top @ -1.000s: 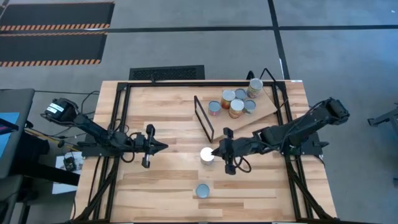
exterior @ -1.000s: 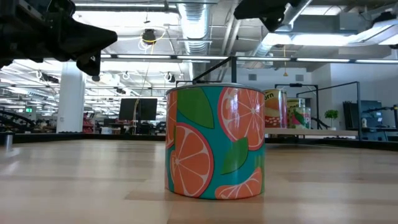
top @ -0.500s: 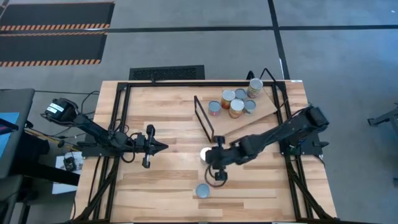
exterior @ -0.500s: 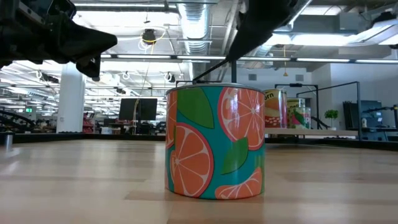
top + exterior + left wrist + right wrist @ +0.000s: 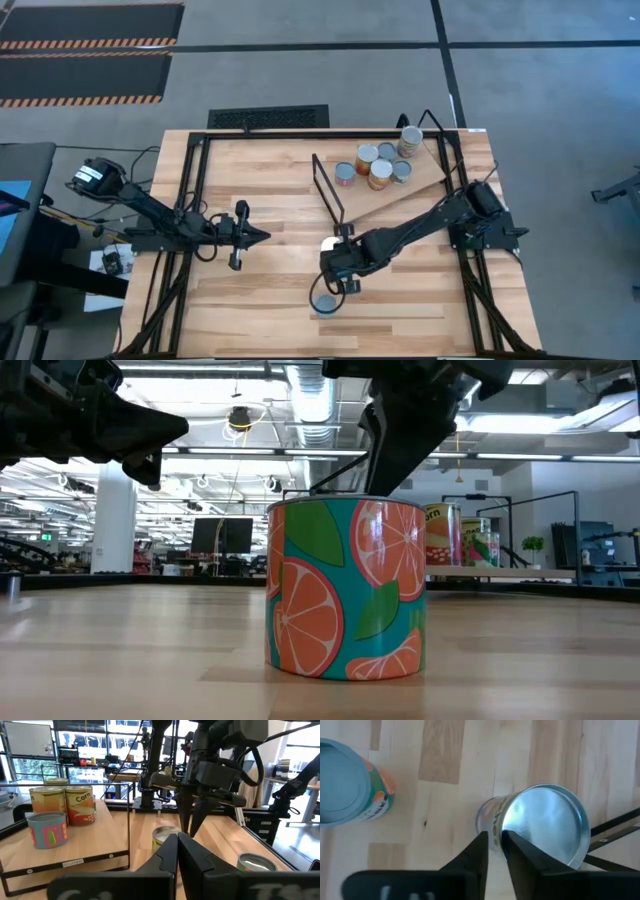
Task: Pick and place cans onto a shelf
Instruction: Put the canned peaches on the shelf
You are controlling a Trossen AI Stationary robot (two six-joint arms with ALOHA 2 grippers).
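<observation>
A blue-topped can with orange slices on its label stands near the table's front edge. A silver-topped can stands just beyond it. My right gripper is slightly open and points down between the two, its tips by the silver-topped can's side. Several more cans stand on the tilted wooden shelf at the far right, and a black wire frame stands at its left end. My left gripper waits shut at mid-left. My right gripper points down with its slightly open fingertips next to the silver-topped can's side wall, on the side toward the blue-topped can. Whether they touch it, I cannot tell. The can stands upright on the table.
A black frame runs around the tabletop. Bare wood lies between the two arms and along the front edge. The room beyond the table shows in the low view.
My right gripper has gone toward the table's near and left edges, from beside the silver-topped can to between it and the blue-topped can. The arm now covers part of both can tops. Both cans stand where they were.
</observation>
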